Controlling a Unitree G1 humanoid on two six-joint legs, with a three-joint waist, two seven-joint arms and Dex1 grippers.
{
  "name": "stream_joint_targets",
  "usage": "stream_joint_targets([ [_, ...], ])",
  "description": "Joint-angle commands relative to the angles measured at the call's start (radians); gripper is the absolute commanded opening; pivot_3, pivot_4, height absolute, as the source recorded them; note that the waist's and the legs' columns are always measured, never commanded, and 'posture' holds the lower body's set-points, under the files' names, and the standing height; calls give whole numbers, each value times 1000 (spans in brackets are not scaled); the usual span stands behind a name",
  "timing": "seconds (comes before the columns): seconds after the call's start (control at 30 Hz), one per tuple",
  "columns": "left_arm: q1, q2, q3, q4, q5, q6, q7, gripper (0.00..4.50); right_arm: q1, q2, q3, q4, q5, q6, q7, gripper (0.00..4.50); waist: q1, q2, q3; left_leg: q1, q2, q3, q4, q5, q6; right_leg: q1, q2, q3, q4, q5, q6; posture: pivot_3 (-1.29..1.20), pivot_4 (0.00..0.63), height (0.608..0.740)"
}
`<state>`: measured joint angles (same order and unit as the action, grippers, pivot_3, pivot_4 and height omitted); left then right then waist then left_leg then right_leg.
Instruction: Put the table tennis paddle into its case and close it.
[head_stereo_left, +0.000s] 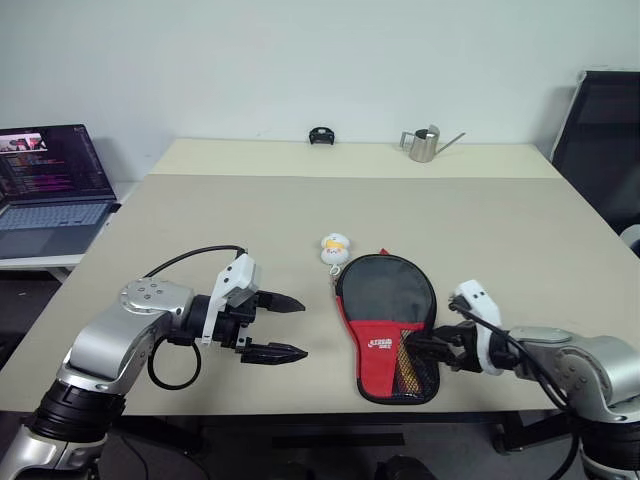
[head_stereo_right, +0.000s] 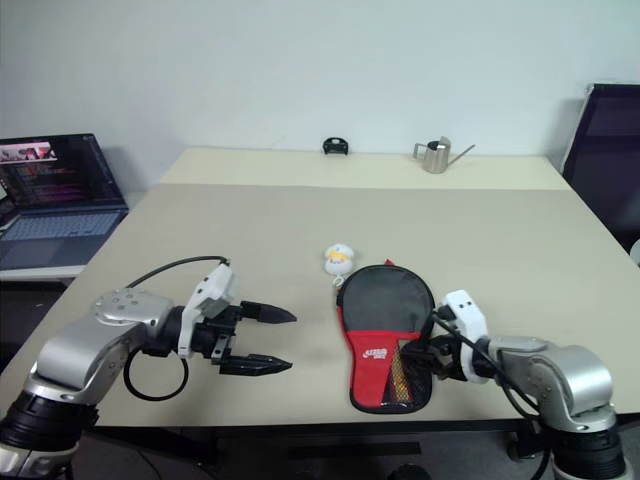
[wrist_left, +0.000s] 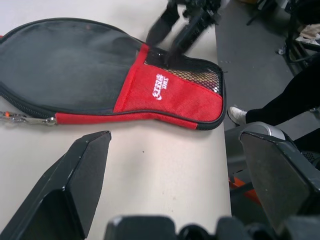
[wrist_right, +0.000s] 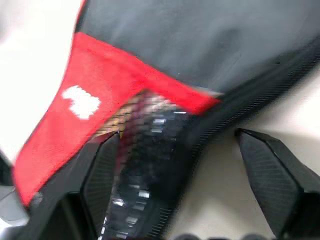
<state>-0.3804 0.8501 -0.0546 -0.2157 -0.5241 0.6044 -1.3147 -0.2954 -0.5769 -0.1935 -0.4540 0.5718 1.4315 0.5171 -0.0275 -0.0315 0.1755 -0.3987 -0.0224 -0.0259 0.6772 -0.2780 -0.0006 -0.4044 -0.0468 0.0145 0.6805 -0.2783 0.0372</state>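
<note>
Hovering over the beige tabletop (head_stereo_left: 250, 210), the left pincer (head_stereo_left: 277, 327) gapes wide and empty, aimed at the paddle-shaped black fabric case (head_stereo_left: 385, 290) with its red lettered panel, which lies flat near the front edge. Its wrist view shows a zipper pull (wrist_left: 15, 118) at the seam. At the case's mesh pocket, the right pincer (wrist_right: 175, 155) stands spread, one finger over the mesh, gripping nothing.

case (head_stereo_left: 385, 315) flat on table (head_stereo_left: 250, 215) | left hand (head_stereo_left: 278, 327) spread wide, apart | right hand (head_stereo_left: 428, 352) at case's mesh end
</note>
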Motion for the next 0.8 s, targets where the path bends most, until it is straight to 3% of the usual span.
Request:
stream_joint_targets([
  [0.03, -3, -9, 3, -11, -1, -16, 13, 4500, -16, -14, -99, -75, 64, -17, 30, 3805, 0, 0, 0, 0, 0, 0, 0, 0, 0, 0, 0, 0, 0, 0, 0, 0, 150, 740],
  [0.13, -6, -17, 0, -9, -1, -16, 22, 4500, -40, -3, -121, -102, 111, -40, 50, 3805, -4, 0, 0, 0, 0, 0, -1, 0, 0, 0, 0, 0, 0, 0, 0, 0, 150, 740],
  [0.27, -27, -39, 12, 14, 8, -19, 64, 4500, -88, -15, -73, -94, 107, -130, 59, 4467, -3, 0, 0, 0, 1, 0, -1, 0, 0, 0, 0, 0, 0, 0, 0, 0, 150, 740],
  [0.47, -105, -122, 51, 106, 69, -60, 238, 4500, -143, -65, 121, -42, 19, -328, 111, 4467, -1, 0, 0, 0, 0, -1, 0, 0, 0, 0, 0, 0, 0, 0, 0, 0, 150, 740],
  [0.8, -107, -117, 62, 136, 106, -40, 330, 4500, -233, 26, 316, 155, -67, -490, 152, 4467, -2, 0, 0, -1, 0, 0, 0, 0, 0, -1, 0, 0, 0, 0, 0, 0, 150, 740],
])
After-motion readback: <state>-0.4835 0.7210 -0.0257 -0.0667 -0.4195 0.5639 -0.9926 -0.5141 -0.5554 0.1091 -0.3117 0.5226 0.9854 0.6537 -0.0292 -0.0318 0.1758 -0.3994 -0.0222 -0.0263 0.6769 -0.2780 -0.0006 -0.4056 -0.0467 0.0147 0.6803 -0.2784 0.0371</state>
